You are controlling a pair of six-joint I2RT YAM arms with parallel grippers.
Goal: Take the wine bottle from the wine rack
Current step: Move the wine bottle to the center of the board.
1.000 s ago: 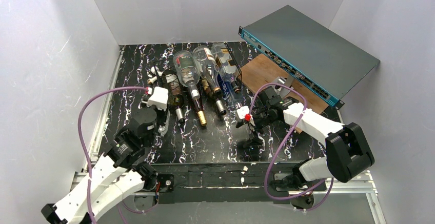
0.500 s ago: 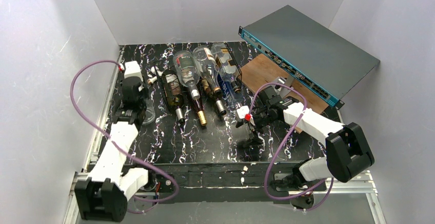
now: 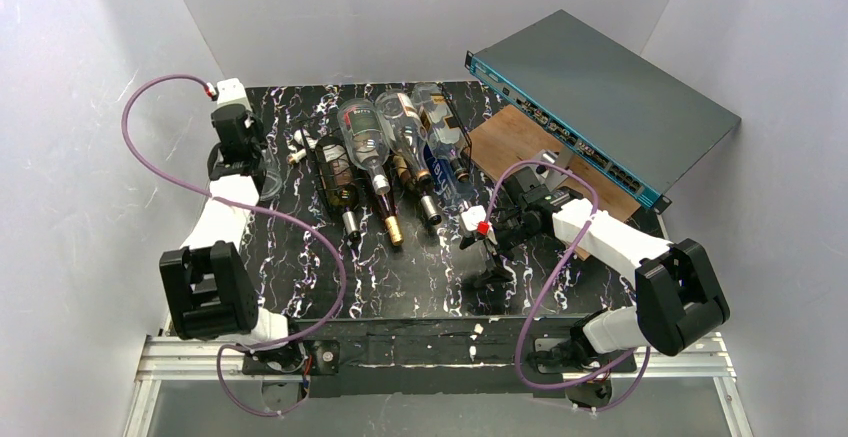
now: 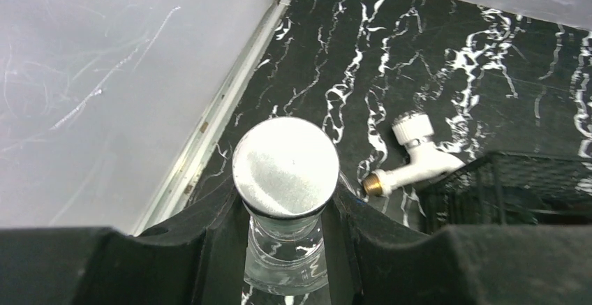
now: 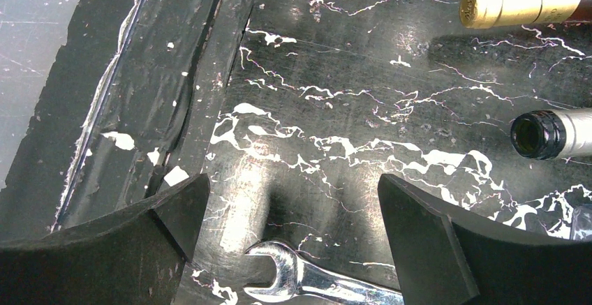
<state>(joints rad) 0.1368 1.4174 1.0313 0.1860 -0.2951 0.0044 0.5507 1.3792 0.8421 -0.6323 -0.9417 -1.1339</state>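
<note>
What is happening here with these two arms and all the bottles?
The left gripper is shut on the neck of a clear bottle with a silver cap, holding it upright near the far left corner of the table, beside the wine rack. Several other bottles lie in the rack. The right gripper hangs open over a wrench on the table and holds nothing.

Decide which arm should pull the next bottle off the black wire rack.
Right. The right gripper is open near the bottle necks; the left gripper is shut on a clear silver-capped bottle.
</note>
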